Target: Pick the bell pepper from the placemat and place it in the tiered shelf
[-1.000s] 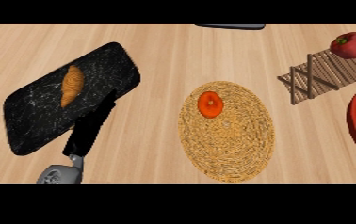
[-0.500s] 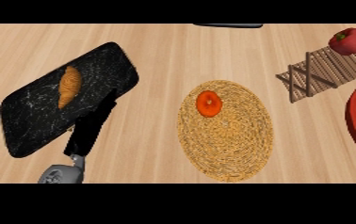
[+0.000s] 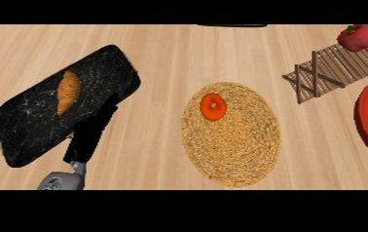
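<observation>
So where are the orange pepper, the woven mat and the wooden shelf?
bell pepper (image 3: 212,106): head view, middle of its orange top.
placemat (image 3: 233,148): head view, bare weave below the pepper.
tiered shelf (image 3: 332,68): head view, its slatted top.

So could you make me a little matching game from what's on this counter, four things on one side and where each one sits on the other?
Things:
1. bell pepper
2. croissant
3. left hand
4. tiered shelf

Places:
A. on the black marbled board
B. at the view's right edge
C. on the woven placemat, toward its far end
D. over the black board's near edge, at lower left

Pairs: 1-C, 2-A, 3-D, 4-B
</observation>
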Robot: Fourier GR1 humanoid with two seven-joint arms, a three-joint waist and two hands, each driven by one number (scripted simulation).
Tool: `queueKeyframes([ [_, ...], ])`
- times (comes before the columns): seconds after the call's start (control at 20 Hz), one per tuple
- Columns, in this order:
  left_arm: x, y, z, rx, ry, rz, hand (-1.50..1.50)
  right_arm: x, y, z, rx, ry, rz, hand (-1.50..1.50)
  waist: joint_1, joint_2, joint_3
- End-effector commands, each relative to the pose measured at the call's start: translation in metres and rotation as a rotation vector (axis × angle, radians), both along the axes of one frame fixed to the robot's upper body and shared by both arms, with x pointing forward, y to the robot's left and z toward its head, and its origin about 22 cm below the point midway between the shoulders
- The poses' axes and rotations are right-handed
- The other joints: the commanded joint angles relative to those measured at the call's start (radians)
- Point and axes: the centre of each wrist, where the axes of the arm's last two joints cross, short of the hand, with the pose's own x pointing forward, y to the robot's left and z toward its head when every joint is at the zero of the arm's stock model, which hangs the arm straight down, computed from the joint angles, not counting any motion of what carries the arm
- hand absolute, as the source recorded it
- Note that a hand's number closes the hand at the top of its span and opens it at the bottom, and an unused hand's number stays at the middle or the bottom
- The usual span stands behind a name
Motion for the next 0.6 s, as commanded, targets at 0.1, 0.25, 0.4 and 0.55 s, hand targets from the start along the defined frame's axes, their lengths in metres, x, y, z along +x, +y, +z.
queueKeyframes([
  [0.1,-0.003,0.001,-0.001,-0.013,0.001,0.002,0.0,-0.033,-0.021,-0.001,-0.049,0.005,0.006,-1.5,0.001,0.001,0.005],
  [0.25,-0.001,0.008,0.002,-0.007,-0.012,0.01,0.0,-0.042,-0.026,-0.013,-0.072,0.014,0.026,-1.5,-0.005,0.0,0.004],
  [0.4,-0.003,0.006,-0.001,-0.006,0.002,0.007,0.0,-0.052,-0.032,-0.004,-0.097,-0.01,0.042,-1.5,-0.003,0.0,0.006],
  [0.55,-0.006,-0.001,-0.002,-0.009,0.005,0.003,0.0,-0.058,-0.034,-0.017,-0.118,0.014,0.067,-1.5,-0.001,-0.002,0.007],
])
